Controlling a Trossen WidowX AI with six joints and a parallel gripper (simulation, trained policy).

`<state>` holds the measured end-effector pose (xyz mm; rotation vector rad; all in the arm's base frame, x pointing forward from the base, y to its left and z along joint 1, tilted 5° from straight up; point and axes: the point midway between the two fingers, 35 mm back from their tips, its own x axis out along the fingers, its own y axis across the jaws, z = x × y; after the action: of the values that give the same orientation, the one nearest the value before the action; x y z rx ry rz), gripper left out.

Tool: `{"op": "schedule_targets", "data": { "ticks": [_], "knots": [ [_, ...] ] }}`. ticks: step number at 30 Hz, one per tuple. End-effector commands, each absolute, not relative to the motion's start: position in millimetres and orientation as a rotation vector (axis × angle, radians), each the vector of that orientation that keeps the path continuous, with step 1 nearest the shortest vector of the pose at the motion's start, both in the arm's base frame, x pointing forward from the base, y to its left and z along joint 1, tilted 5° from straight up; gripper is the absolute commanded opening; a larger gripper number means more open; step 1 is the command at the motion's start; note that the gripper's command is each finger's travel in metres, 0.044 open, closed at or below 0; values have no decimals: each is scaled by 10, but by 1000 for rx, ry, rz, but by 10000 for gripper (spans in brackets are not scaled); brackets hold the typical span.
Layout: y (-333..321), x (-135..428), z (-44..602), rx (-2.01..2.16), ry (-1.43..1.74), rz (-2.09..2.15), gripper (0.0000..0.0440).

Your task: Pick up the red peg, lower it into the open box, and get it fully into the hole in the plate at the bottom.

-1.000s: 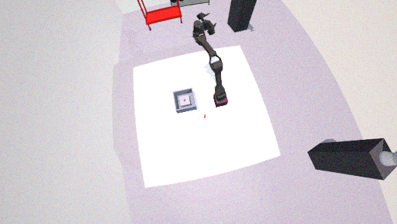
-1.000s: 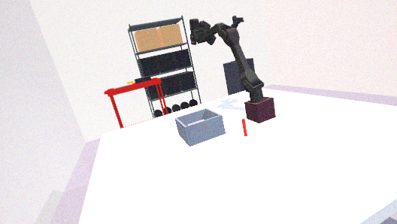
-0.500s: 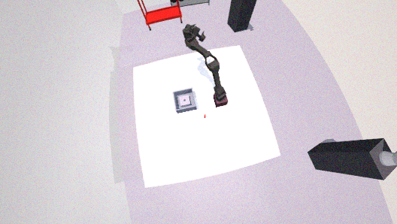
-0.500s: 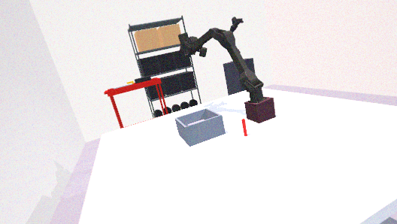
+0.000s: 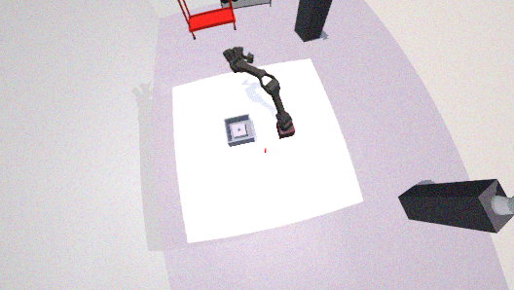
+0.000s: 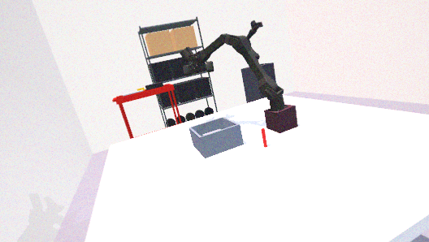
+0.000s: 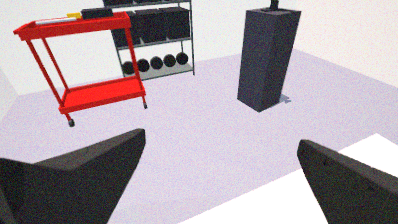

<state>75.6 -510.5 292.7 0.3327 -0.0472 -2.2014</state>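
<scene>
Peg, red (image 5: 265,150) (image 6: 264,138), stands upright on the white table (image 5: 234,195) (image 6: 203,195) (image 7: 280,202), outside the open box (image 5: 241,142) (image 6: 221,143). Taking the top view as a dial with its upper edge at twelve, the box lies at ten o'clock from the peg, near but apart; the dark red base block (image 5: 287,132) (image 6: 281,122) sits between one and two o'clock from it. Plate (image 5: 235,127) is noted within the box, its small hole visible from above. Gripper (image 5: 239,52) (image 6: 198,68) (image 7: 220,141) is raised well above table height, at twelve o'clock from the box in the top view, with jaws spread wide and nothing pinched between them. On the wrist view's dial, a red cart (image 5: 211,20) (image 6: 142,95) (image 7: 102,94) stands at ten o'clock and a dark pillar (image 5: 312,19) (image 6: 258,83) (image 7: 267,60) between one and two
</scene>
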Motion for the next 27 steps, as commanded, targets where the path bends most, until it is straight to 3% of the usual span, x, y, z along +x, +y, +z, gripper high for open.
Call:
{"op": "schedule_targets", "data": {
  "ticks": [1, 14, 27],
  "knots": [
    [-5034, 1064, 2707, 343, 106, -2128, 440],
    [-4411, 2173, 2244, 351, 509, -1811, 440],
    [-3192, 3147, 1927, 344, 815, -1434, 440]
  ]
}}
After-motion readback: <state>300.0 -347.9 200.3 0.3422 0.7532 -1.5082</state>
